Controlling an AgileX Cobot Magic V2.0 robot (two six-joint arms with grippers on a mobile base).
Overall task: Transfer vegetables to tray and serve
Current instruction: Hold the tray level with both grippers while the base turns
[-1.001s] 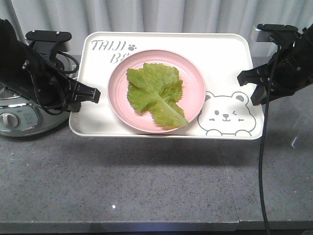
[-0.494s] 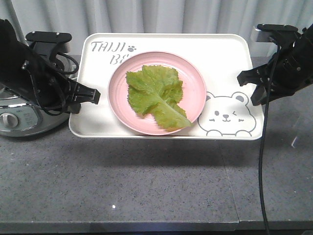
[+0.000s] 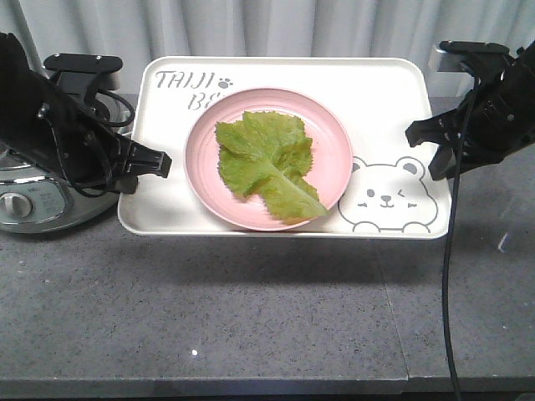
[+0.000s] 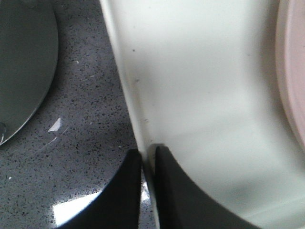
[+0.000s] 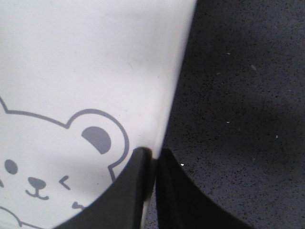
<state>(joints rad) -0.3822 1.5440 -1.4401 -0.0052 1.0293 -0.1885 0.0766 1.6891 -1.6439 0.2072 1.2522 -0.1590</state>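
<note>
— Exterior front-facing view: what differs from a second ago?

— Little. The round pink plate (image 3: 334,150) and the crinkly bright green lettuce leaf (image 3: 267,163) on it sit slightly nearer the front rim than a second ago. Since half a second ago nothing has visibly moved. The large cream-white rectangular tray (image 3: 393,92) with the bear drawing is where it was.

— And the grip?

— The left gripper (image 3: 159,163) pinches the tray's left rim. The left wrist view shows its black fingers (image 4: 124,191) narrow, one each side of the rim. The right gripper (image 3: 418,134) does likewise on the right rim, fingers (image 5: 128,191) closed on the edge just beside the bear's ear.

— Where is the leaf?

— Flat on the plate, which rests mid-tray, partly covering the lettering.

— Edges and room?

— The left rim is near the silver rice cooker (image 3: 33,205). The back rim is near the pale curtain (image 3: 292,25). In front, the dark grey speckled desk (image 3: 251,317) lies open, with a broad shadow under the tray's near edge.
</note>
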